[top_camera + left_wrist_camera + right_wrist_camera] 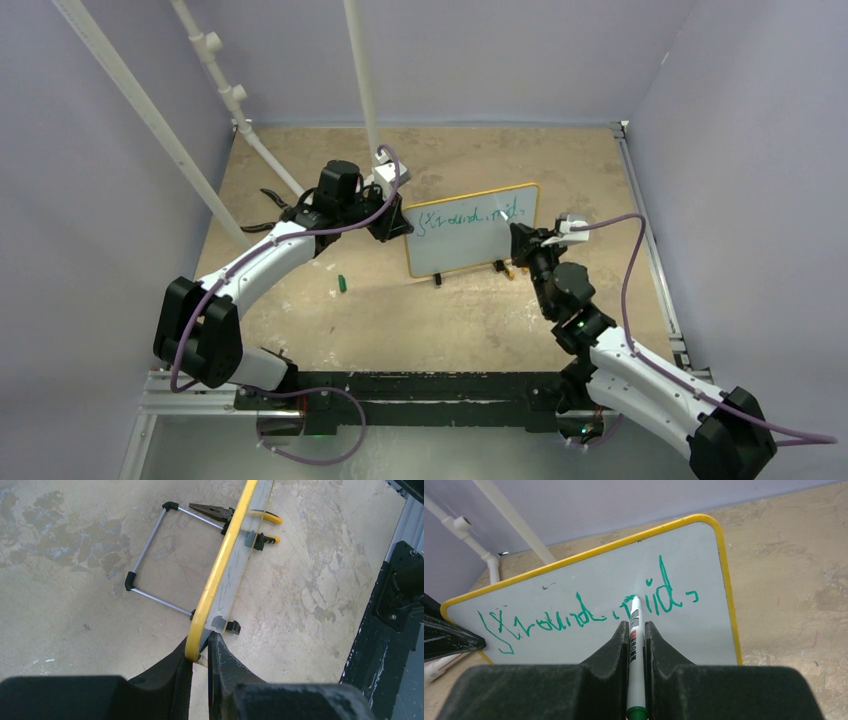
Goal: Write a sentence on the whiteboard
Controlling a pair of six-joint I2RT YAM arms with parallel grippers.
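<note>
The whiteboard (470, 232), white with a thin yellow frame, stands upright on black feet mid-table. One line of green handwriting, the sentence (584, 615), runs across its upper face. My left gripper (200, 647) is shut on the board's left yellow edge (215, 575), seen edge-on in the left wrist view. My right gripper (636, 627) is shut on a white marker (635, 645) with a green end; its tip touches the board (574, 585) among the last letters. In the top view the right gripper (522, 238) is at the board's right side.
Pliers (215, 512) with yellow handles lie under the board next to its wire stand (150, 540). A small green cap (341, 285) lies on the table left of the board. White pipes (365, 80) rise at the back. A black rail (390, 595) runs along the near edge.
</note>
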